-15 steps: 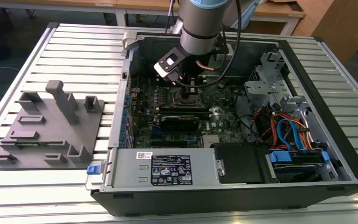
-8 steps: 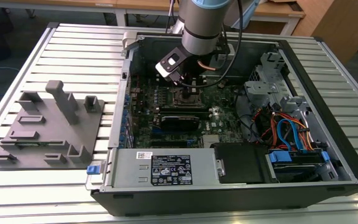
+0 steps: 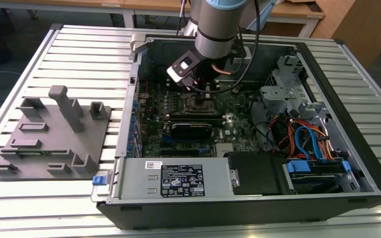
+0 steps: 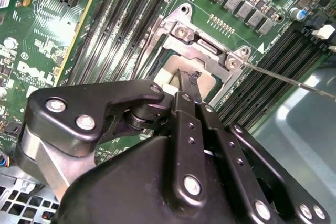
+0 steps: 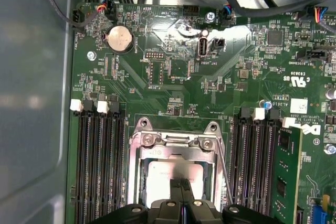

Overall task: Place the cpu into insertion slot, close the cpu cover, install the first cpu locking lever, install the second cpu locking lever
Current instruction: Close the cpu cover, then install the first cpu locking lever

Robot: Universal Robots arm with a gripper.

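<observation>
My end effector (image 5: pixel 181 183) has its fingers pressed together, empty, tips just above the cpu (image 5: pixel 160 176), which lies framed inside the lowered cpu cover (image 5: pixel 173 142).

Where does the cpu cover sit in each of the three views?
Exterior view: cpu cover in the middle of the circuit board, under the gripper.
Second wrist view: cpu cover just beyond the gripper.
First wrist view: cpu cover between the memory slots.
Shared landmark: the gripper, over the cover's window.
</observation>
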